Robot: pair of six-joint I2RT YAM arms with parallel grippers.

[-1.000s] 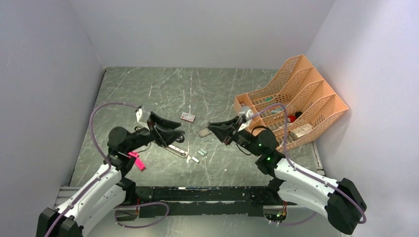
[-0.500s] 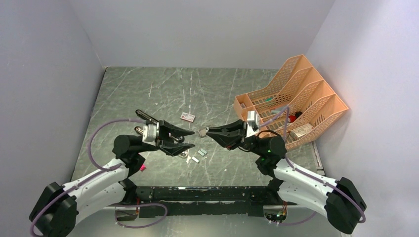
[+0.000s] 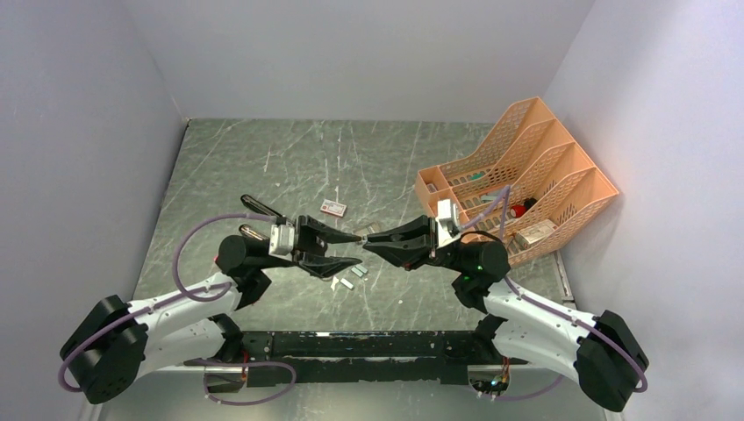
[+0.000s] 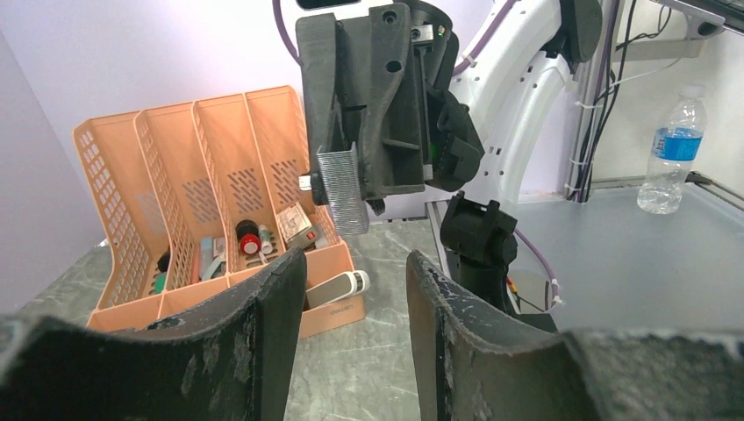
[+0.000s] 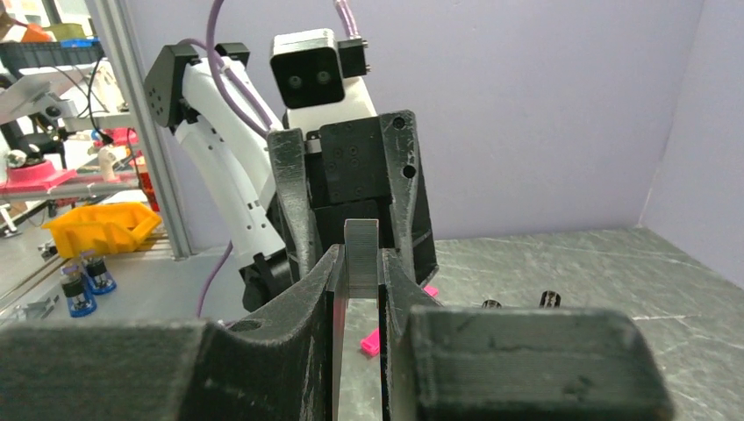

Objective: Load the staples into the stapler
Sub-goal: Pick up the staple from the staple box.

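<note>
1. Reference landmark: the orange file rack [image 3: 518, 189], standing at the right edge of the table [image 3: 263, 158].
2. The right gripper [image 5: 360, 267] hangs above the table just left of the rack's near-left corner, pointing away from the rack. It is clenched on the staples [image 5: 361, 241]. One silvery strip stands upright between its pads, and the top of the strip sticks out past the fingertips.
3. The left gripper [image 4: 354, 263] is farther left of the rack and points toward it, almost tip to tip with the right gripper. Its jaws are parted with nothing between them. The strip lies just ahead of its fingertips.
4. The stapler [image 3: 259, 205] shows as black elongated parts well left of the rack, on the far side of the left wrist. The arm hides most of it.
5. A red-and-white box [image 3: 333, 208] lies flat left of the rack, beyond the grippers.
6. Loose strips [image 3: 357, 270] lie on the table left of the rack, nearer the arm bases than the grippers.
</note>
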